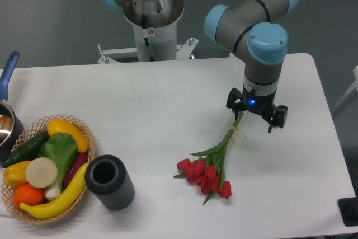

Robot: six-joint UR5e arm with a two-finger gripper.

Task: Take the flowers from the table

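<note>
Wicker basket [85, 138] of produce, front-left | tulips [210, 172] flat on tabletop [168, 99], buds toward camera, stems running up-right under pincer [257, 117] | pincer spread over stem ends, apparently not gripping

The white smooth bench [156, 110] lies bare across the centre and upper middle of the frame. At right of centre the grey-and-blue arm's end effector [257, 117] stands over the stem end of the red tulip bunch [210, 169]. A dark ribbed cylinder [109, 182] and a wicker basket of produce [89, 144] crowd the lower left; a blue-handled pot [6, 121] occupies the left edge.
</note>
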